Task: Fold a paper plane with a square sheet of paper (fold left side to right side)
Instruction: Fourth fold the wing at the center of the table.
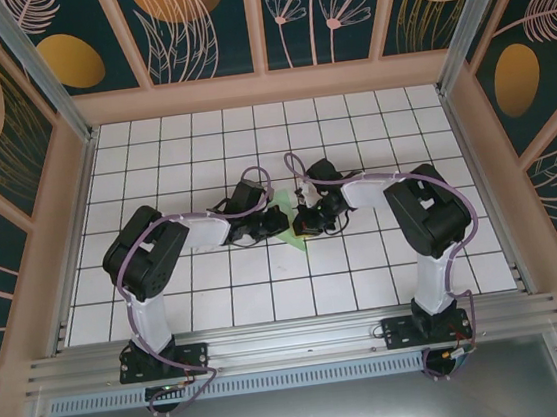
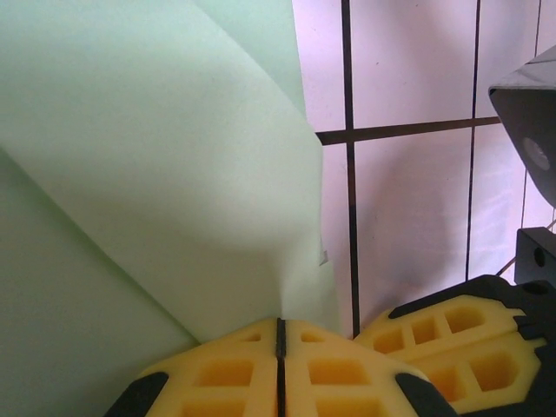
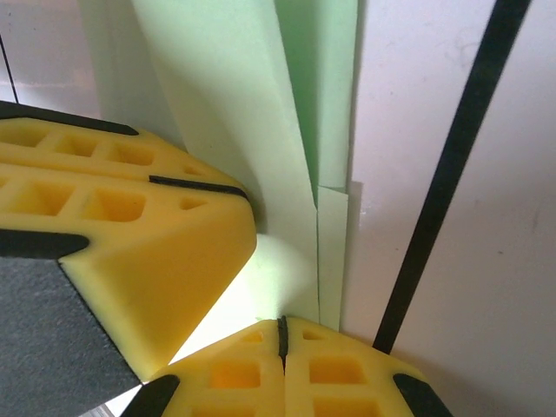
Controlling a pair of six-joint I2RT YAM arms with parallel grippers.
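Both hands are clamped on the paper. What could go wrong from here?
1. The left hand and right hand pinch the green paper side by side; pulling in different directions could tear it.
2. Their yellow fingers sit very close, so they may collide.
3. Layer edges look stepped in the right wrist view; the crease could set crooked.

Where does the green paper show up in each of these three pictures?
Top external: the paper is a small sliver near the picture's centre.
Left wrist: it covers the left half, from the top almost to the bottom.
Right wrist: upper middle, folded layers running downward.
Shared landmark: the black grid lines, right of the paper in both wrist views.
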